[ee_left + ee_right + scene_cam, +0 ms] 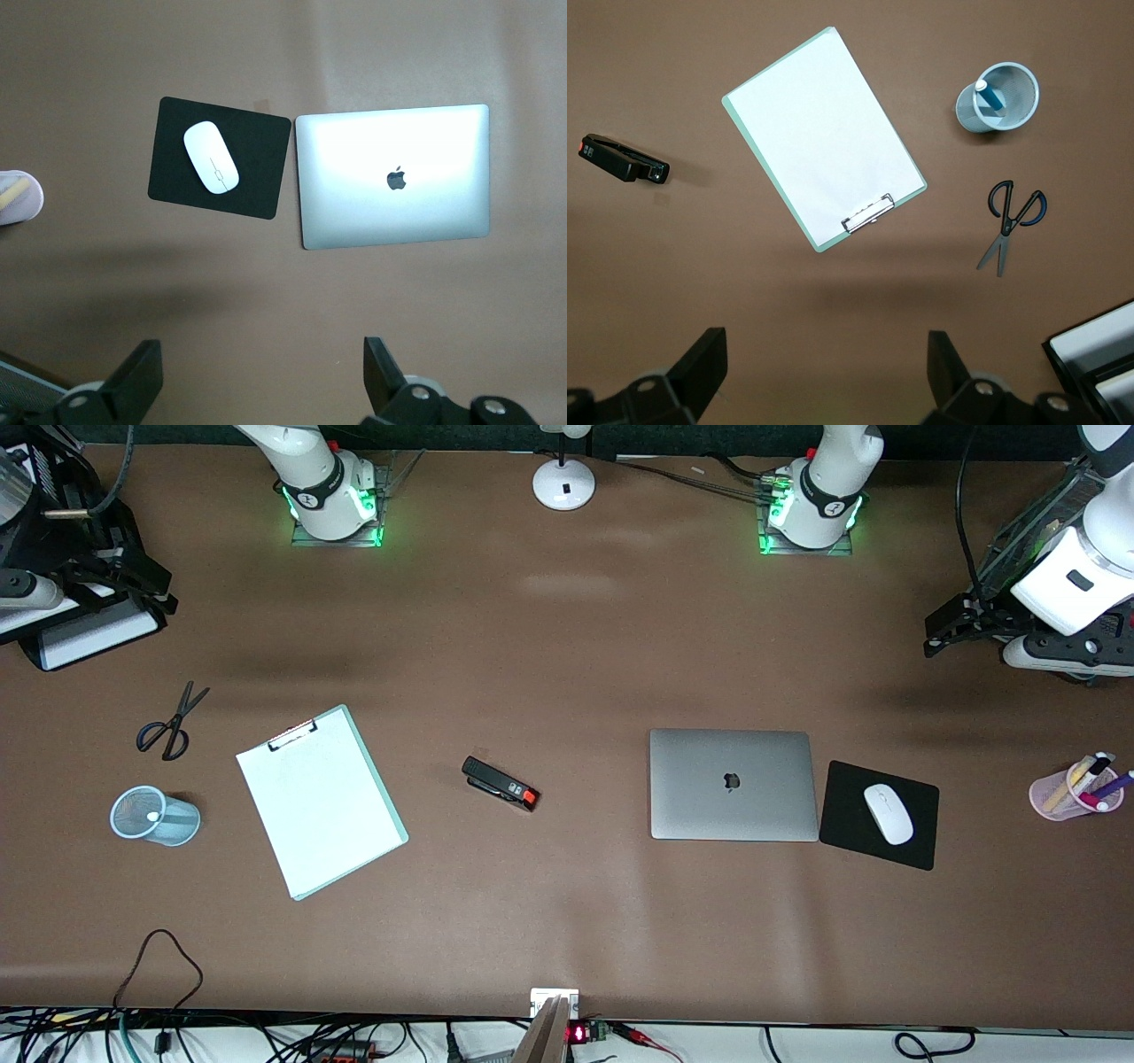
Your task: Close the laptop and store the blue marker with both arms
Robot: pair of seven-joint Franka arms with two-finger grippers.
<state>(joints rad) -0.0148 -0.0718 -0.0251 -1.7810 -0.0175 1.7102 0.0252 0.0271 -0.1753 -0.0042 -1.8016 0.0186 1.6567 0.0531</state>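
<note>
The left gripper (261,381) hangs high over the left arm's end of the bench (567,921) with its fingers spread wide and nothing between them; the right gripper (824,376) hangs over the right arm's end, equally wide open and empty; neither touches anything. The laptop (733,784) lies shut and flat on the bench, lid up, well below and clear of the left gripper; a dark apple logo (396,179) marks the middle of its lid, the only marking that can be made out. Just beside it, toward the left arm's end, a white mouse (888,813) sits on a black mouse pad (917,841); a pink pen cup (1067,793) stands near the bench's edge at that end. The blue marker (990,96) stands in the pale-blue mesh cup (998,99) at the right arm's end, whitish tip up, well apart from the right gripper; near the cup lie scissors (1013,220), a clipboard (824,133) and a black stapler (622,159) with a red end.
</note>
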